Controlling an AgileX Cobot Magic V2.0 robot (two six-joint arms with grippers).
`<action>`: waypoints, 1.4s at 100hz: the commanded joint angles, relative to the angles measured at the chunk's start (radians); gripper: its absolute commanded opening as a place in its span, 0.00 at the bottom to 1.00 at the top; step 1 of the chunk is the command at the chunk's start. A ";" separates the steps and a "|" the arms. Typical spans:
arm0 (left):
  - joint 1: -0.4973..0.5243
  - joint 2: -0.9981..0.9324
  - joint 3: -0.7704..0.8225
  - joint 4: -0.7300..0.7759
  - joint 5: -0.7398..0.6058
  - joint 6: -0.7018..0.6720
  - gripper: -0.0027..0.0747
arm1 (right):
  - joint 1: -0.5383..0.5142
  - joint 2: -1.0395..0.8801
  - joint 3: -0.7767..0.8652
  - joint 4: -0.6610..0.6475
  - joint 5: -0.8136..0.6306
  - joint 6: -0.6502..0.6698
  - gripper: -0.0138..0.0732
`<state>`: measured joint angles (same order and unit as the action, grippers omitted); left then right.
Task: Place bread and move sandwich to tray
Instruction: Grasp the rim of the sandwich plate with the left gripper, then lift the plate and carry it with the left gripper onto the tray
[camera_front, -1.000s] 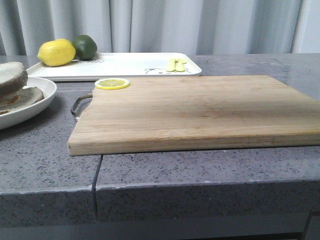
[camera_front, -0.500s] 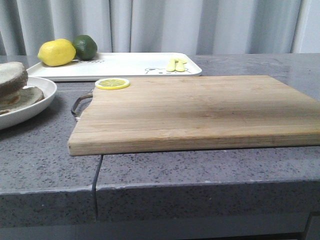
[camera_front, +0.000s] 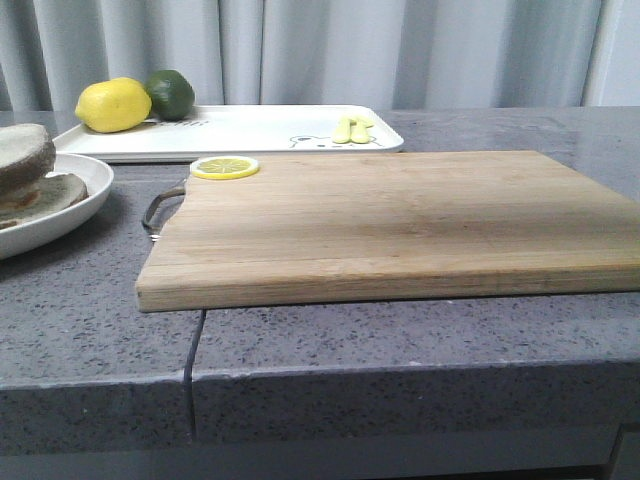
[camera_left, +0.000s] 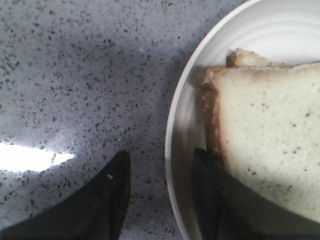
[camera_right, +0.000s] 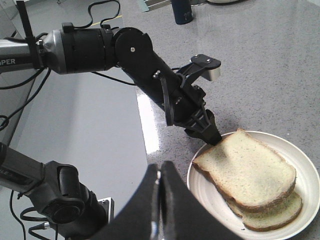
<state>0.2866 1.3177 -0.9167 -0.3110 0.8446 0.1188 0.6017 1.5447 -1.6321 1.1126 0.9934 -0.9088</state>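
The sandwich (camera_right: 248, 178) sat on its round white plate (camera_right: 306, 172) on the grey counter (camera_front: 400, 330), but the front view cut most of it off at the left edge, so no egg could be made out, just two stacked bread slices. The left gripper (camera_left: 160, 192) was open, one finger (camera_left: 102, 200) on the counter side of the plate rim and the other over the plate next to the crust, not clearly touching anything. The right gripper (camera_right: 159, 200) hovered above with its fingers pressed together and empty, and the tray (camera_front: 250, 130) sat well behind with a lemon (camera_front: 113, 105) and avocado (camera_front: 171, 93).
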 joint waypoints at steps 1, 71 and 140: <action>0.003 -0.020 -0.033 -0.018 -0.042 0.002 0.39 | -0.003 -0.045 -0.033 0.062 -0.018 -0.013 0.09; 0.003 0.060 -0.033 -0.026 -0.004 0.002 0.01 | -0.003 -0.045 -0.033 0.086 -0.014 -0.013 0.09; 0.003 0.055 -0.218 -0.472 0.033 0.063 0.01 | -0.004 -0.113 -0.029 0.084 -0.130 -0.013 0.09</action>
<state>0.2866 1.4042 -1.0742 -0.6423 0.9089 0.1662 0.6017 1.4959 -1.6321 1.1404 0.9110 -0.9096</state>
